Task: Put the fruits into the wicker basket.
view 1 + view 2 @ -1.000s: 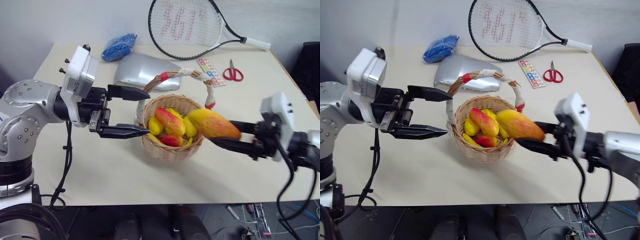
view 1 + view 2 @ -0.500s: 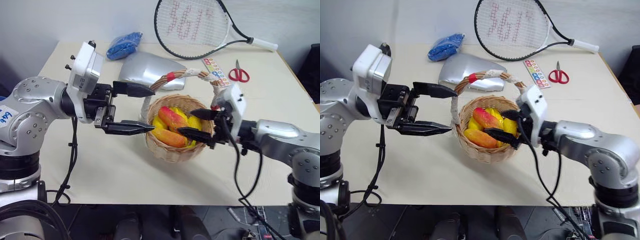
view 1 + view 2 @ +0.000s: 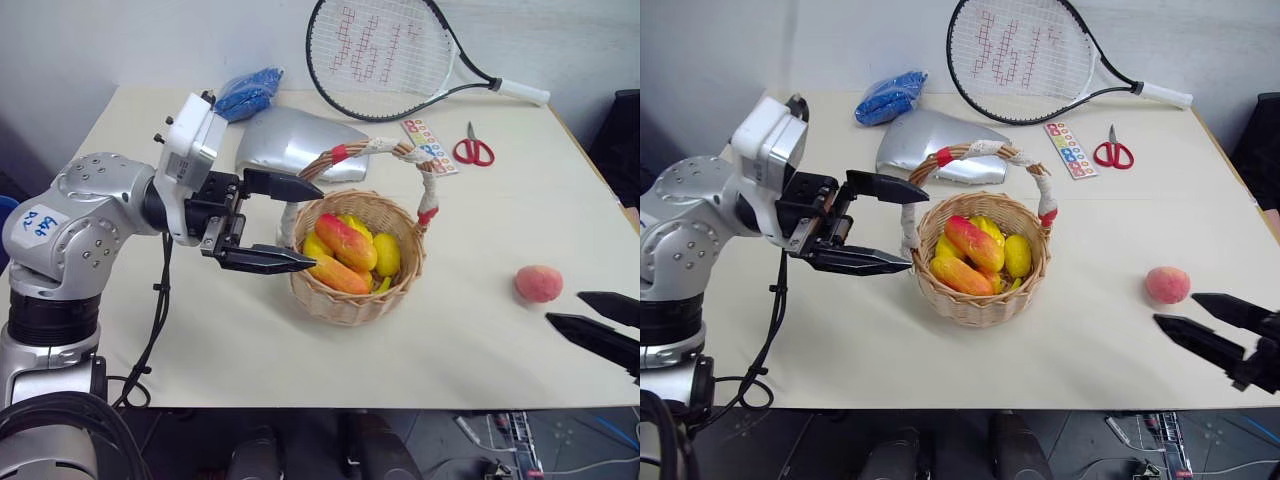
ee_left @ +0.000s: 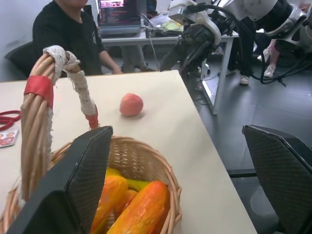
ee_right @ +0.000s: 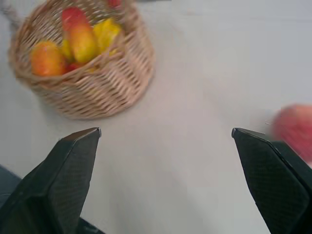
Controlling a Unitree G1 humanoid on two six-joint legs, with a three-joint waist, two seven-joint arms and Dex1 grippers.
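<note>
I have the right gripper [image 3: 1208, 322] empty with its two black fingers spread wide, well above the pale table [image 3: 1090, 250], to the right and a little on the near side of the round pink peach [image 3: 1167, 285], which lies alone on the tabletop well apart from the round tan wicker basket [image 3: 980, 300]. The other fruits, a long red-yellow mango [image 3: 974, 242], an orange-yellow mango [image 3: 960, 275] and yellow lemons [image 3: 1017, 254], already sit inside it. My left gripper [image 3: 290, 223] also stands wide open and holds nothing, level beside the basket's left rim with the cloth-and-red-tape handle [image 3: 372, 148] outside its fingers, to one side, not closed on it as far as I can see. The peach is the last piece, I judge, so I want to bring the right fingers down and left until they straddle it at its widest part, close gently because a round toy will squirt out of a pinch off centre, then lift clear before swinging left. The tall arched handle is the obstacle on the way in, so I would come over the right rim under or in front of the arch. The silver foil pouch [image 3: 930, 145], blue plastic bag [image 3: 885, 97], tennis racket [image 3: 1030, 55], sticker strip [image 3: 1068, 148] and red-handled scissors [image 3: 1112, 152] lie at the far side, out of my path.
</note>
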